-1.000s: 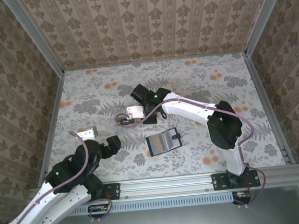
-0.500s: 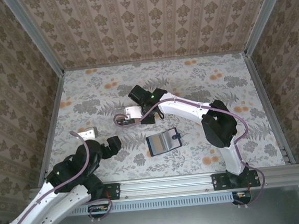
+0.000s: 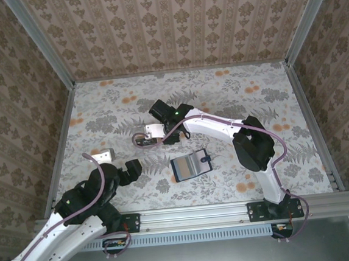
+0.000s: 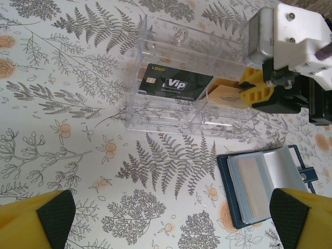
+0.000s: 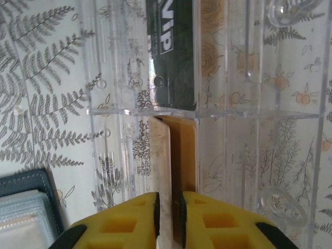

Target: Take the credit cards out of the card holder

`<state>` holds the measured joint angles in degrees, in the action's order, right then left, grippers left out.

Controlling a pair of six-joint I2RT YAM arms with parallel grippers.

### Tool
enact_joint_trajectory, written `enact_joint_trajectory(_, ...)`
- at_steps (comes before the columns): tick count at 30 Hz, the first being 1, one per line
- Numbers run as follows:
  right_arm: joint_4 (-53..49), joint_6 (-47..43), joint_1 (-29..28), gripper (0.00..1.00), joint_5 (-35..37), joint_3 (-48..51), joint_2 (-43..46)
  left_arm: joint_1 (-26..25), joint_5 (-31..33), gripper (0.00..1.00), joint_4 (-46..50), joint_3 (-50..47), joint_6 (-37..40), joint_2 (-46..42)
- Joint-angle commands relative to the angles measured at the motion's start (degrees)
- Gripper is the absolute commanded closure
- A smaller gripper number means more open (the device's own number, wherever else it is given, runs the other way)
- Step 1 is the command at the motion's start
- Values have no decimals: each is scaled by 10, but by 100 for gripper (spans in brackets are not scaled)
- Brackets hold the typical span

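Observation:
The card holder [image 3: 190, 166] lies open on the table, its navy edge and greyish clear sleeves showing in the left wrist view [image 4: 264, 181] and the right wrist view [image 5: 26, 207]. My right gripper [image 3: 152, 135] reaches into the clear plastic box [image 4: 181, 78]. Its yellow fingers [image 5: 170, 205] stand a little apart around an orange credit card [image 5: 181, 155] set on edge in a compartment. A black VIP card [image 4: 174, 84] leans on edge in the neighbouring compartment. My left gripper [image 3: 116, 161] hovers wide open over bare table, left of the holder [image 4: 174, 223].
The clear box [image 3: 143, 137] sits left of centre, with dividers [image 5: 155, 111] between compartments. The floral tablecloth [image 3: 220, 90] covers the table, with metal rails [image 3: 62, 140] and patterned walls around it. Room lies at the back and right.
The right gripper has shifted slightly left over the box and its fingers have parted a little around the orange card. The left arm has stayed still.

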<state>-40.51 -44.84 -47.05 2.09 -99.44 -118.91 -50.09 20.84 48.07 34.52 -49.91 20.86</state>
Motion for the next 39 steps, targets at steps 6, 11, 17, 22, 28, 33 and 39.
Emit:
enact_joint_trajectory(6,36,9,2,71,53,-7,3,7,-7,0,12,-6,0,-8)
enact_joint_trajectory(11,56,36,3,68,47,12,31,7,-15,0,8,-9,1,-8)
enact_joint_trajectory(17,115,135,3,66,27,105,141,7,-47,0,-27,-25,4,3)
enact_joint_trajectory(22,139,266,3,68,-3,218,238,6,-97,3,-114,-64,-19,47)
enact_joint_trajectory(28,126,468,16,73,24,320,292,5,-158,11,-247,-106,-58,136)
enact_joint_trajectory(33,149,586,60,83,12,436,331,-9,-171,13,-321,-106,-75,221)
enact_joint_trajectory(39,218,650,83,84,-6,551,366,-31,-175,16,-383,-79,-77,334)
